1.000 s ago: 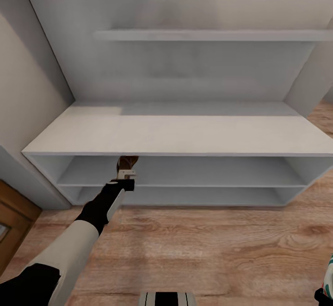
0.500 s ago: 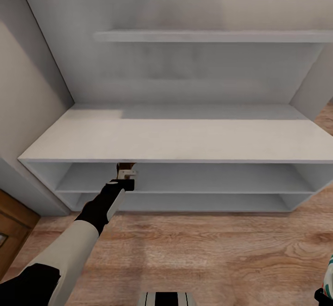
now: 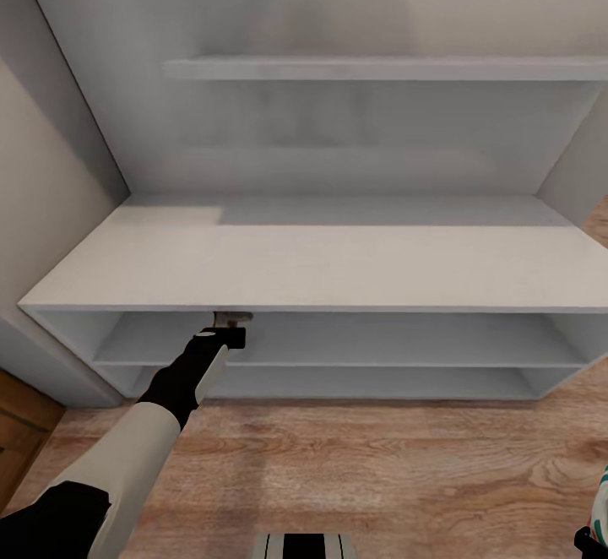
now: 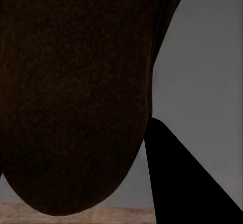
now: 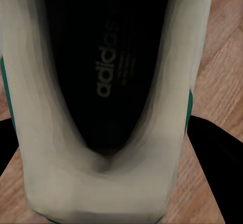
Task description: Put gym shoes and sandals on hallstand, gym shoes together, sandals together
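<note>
My left gripper [image 3: 230,323] reaches under the front edge of the hallstand's pale bench top [image 3: 321,263], at the mouth of its upper open shelf [image 3: 388,339]. It is shut on a dark brown sandal [image 4: 76,97], which looms close in the left wrist view beside one black finger [image 4: 187,183]; the bench top hides nearly all of it from the head view. A white gym shoe [image 5: 101,82] with green side trim is held by my right gripper [image 3: 591,540], low at the right over the corridor floor [image 3: 380,474]; its edge [image 3: 601,496] shows in the head view.
A second open shelf [image 3: 380,382] lies below the first, and a wall shelf [image 3: 380,67] runs above the bench. A beige wall [image 3: 42,196] and a wooden door [image 3: 21,424] close off the left side. Bare planks stretch before the rack.
The head view has shifted, so the rack sits lower and closer in the picture. The sandal, seen below the bench edge before, is now tucked under the bench top.
</note>
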